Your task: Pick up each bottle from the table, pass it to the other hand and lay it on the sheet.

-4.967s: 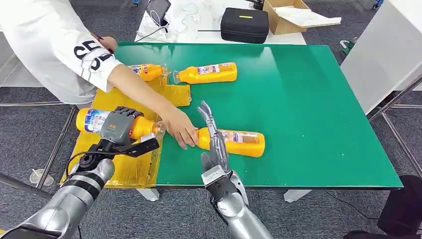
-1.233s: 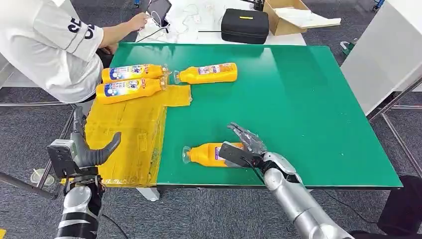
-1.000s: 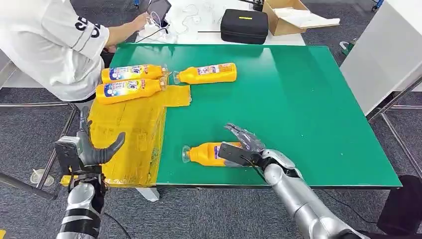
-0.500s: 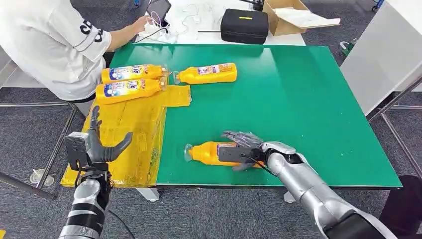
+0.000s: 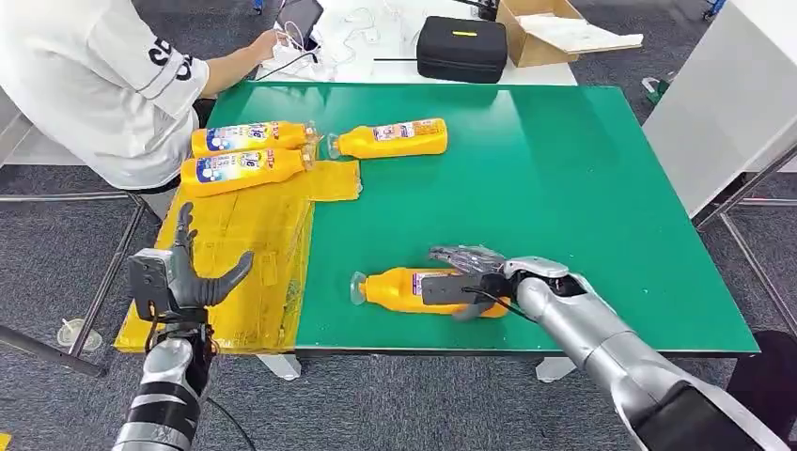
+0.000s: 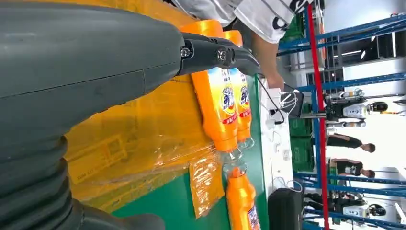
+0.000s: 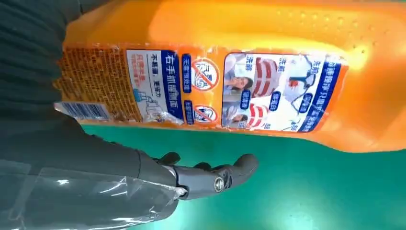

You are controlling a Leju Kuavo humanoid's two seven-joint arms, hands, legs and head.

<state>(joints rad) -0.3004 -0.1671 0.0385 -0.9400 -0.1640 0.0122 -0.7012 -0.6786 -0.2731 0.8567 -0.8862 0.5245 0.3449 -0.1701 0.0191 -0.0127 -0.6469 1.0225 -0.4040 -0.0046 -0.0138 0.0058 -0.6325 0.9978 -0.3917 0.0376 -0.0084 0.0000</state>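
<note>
On green table [image 5: 564, 169], orange labelled bottle [image 5: 399, 288]

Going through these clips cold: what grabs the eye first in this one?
The right hand reaching over an orange bottle lying near the front edge of the green table. Next, two bottles lying side by side at the far end of the yellow sheet, a third just off it, and the left hand raised, fingers spread, over the sheet.

2 orange bottles [image 5: 246, 153] lie on the yellow sheet [image 5: 242, 254]; 2 more [image 5: 414, 289] on green table [image 5: 564, 188].
</note>
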